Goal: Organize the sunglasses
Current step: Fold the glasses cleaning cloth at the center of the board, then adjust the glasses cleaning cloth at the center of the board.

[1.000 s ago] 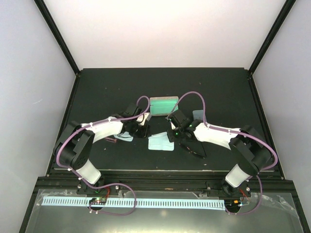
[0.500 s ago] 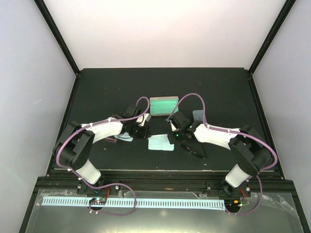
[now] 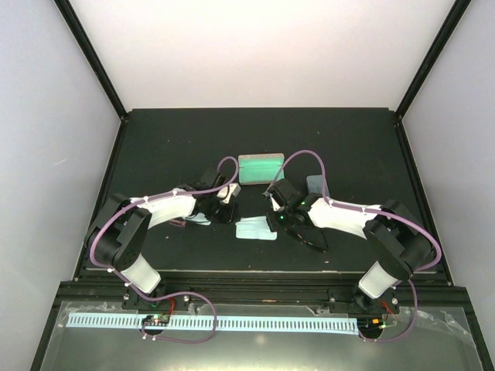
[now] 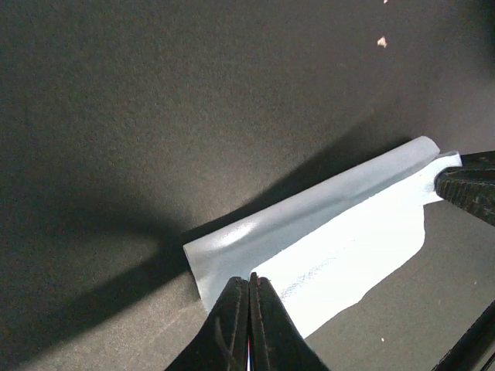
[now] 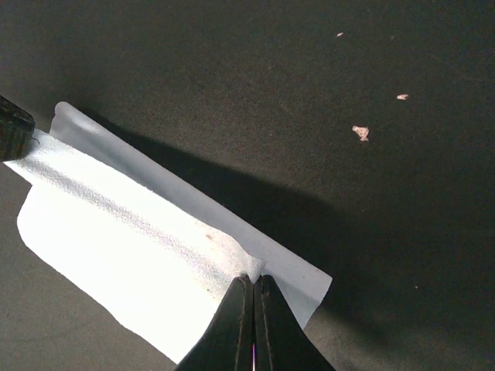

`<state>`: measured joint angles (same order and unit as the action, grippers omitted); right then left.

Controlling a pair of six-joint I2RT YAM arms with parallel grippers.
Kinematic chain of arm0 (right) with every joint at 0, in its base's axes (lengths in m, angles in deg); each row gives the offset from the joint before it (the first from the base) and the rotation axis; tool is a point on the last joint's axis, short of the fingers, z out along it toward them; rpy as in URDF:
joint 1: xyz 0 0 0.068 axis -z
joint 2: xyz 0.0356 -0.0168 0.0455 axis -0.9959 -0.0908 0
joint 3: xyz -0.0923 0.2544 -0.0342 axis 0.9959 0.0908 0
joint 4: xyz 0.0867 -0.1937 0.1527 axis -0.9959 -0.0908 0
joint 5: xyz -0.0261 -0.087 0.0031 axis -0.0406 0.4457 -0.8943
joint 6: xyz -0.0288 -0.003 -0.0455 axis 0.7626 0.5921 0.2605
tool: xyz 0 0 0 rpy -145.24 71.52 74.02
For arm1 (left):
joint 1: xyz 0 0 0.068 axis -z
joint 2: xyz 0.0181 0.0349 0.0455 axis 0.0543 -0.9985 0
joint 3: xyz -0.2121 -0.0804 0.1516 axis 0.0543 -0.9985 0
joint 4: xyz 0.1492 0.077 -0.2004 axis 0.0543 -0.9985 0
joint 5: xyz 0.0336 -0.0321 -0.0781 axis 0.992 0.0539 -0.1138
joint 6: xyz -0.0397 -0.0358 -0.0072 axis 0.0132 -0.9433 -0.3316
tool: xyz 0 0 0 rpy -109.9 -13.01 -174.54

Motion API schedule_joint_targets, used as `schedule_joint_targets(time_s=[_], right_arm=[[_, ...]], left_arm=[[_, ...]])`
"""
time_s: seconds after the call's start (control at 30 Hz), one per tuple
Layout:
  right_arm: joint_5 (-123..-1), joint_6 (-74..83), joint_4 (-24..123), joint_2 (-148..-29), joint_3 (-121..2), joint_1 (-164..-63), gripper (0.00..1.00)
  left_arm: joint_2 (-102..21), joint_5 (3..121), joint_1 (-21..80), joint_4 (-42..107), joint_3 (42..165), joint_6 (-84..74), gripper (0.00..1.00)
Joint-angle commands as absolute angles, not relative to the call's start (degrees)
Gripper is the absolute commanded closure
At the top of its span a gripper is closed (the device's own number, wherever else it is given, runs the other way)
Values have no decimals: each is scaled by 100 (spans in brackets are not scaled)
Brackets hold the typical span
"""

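Looking down on the dark bench (image 3: 155,139), you find both arms reaching toward its middle, each pincer pressed tight on the same light blue cloth (image 3: 254,229). The left pincer (image 3: 231,214) pinches the cloth's left end and the right pincer (image 3: 272,220) its right end. Each wrist view shows fingertips clamped on a corner, with one long edge of the cloth curled over. The pink-framed sunglasses (image 3: 179,223) lie under the left arm, toward the bench's left edge, mostly hidden. The black sunglasses (image 3: 317,241) lie under the right forearm, toward the near edge. A green case (image 3: 261,167) lies just behind the cloth.
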<state>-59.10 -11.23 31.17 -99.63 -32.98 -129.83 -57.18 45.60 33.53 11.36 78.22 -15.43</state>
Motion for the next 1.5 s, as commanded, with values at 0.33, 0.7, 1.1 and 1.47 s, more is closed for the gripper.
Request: schedule_joint_targets(time_s=[0.33,0.7,1.1,1.47], right_arm=[[-5841,-990,2916,-9990,-3253,-13136,92],[-6435,-965,2942,-9252,-2941,-13148,71],[-5778,-1480,3089,-10039,-3759,-13339,74],[-5727,-1760,3345,-10817,-4154,-13520,80]], left_arm=[[-5741,4281,3427,1136,7639,-1590,98],[-5168,3903,3431,1057,7344,-1713,73],[-5607,4076,3433,1608,7781,-2067,78],[-6263,4503,3440,1675,7877,-2089,91]])
